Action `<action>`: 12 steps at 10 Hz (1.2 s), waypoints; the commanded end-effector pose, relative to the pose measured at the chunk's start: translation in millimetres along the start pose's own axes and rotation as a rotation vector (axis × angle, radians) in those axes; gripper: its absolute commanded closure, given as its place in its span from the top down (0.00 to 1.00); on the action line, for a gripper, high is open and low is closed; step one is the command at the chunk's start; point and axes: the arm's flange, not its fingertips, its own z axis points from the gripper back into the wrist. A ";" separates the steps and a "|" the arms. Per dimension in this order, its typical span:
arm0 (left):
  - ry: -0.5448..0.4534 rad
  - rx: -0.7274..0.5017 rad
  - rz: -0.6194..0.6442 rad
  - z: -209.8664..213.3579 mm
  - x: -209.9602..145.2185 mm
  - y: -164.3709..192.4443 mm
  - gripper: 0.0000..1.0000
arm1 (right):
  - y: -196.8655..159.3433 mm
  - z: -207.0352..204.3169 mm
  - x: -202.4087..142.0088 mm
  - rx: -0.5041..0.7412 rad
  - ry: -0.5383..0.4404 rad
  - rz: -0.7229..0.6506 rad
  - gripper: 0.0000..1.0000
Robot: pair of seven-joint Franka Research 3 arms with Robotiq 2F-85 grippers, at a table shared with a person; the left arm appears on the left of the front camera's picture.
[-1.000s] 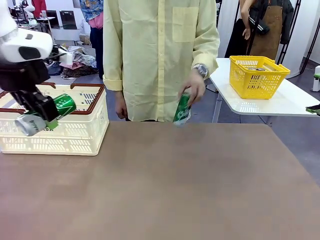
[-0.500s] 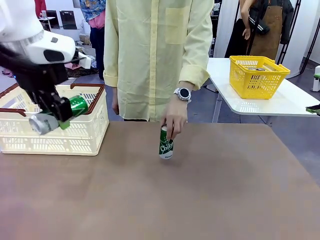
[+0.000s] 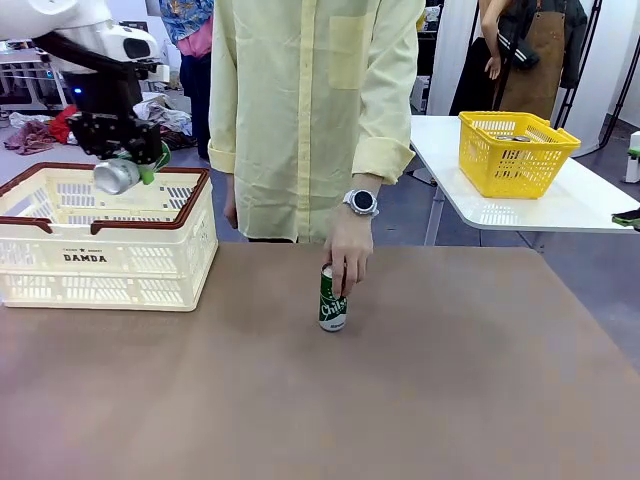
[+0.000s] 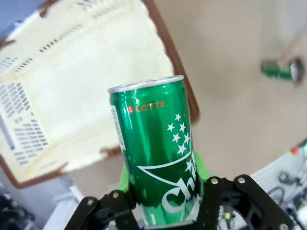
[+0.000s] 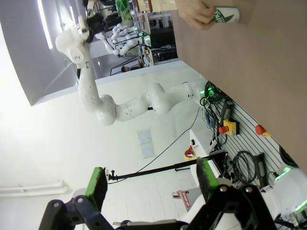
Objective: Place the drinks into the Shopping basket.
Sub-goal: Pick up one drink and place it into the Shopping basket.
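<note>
Grip of the left gripper (image 3: 135,160) is closed on a green can (image 4: 153,143), held on its side above the Shopping basket (image 3: 150,255) in the upper left of the front view. A second green can (image 3: 333,298) stands upright on the table (image 3: 420,400) at mid-frame, with a person's hand (image 3: 348,250) touching its top. The right gripper (image 5: 151,184) has its pads wide apart with nothing between them.

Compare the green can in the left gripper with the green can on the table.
The gripped green can lies tipped sideways, silver bottom facing the front camera; the table green can stands upright. The gripped one hangs above the cream slotted basket, clamped in the left gripper; the other rests on the brown table under the person's hand. Both are slim, green, white-lettered.
</note>
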 end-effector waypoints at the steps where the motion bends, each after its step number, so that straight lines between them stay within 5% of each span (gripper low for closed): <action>1: -0.008 0.063 0.112 -10.2 39.0 18.1 0.00 | 6.6 -1.3 2.6 0.009 -0.006 -0.015 1.00; 8: -0.064 0.133 0.143 -117.8 48.9 79.9 0.00 | 6.6 -1.3 2.6 0.009 -0.006 -0.015 1.00; 9: -0.003 0.054 0.145 -120.9 46.6 79.7 0.00 | 6.6 -1.3 2.6 0.009 -0.006 -0.015 1.00; 12: -0.028 0.112 0.125 -114.7 56.6 74.0 0.00 | 6.6 -1.3 2.6 0.009 -0.006 -0.015 1.00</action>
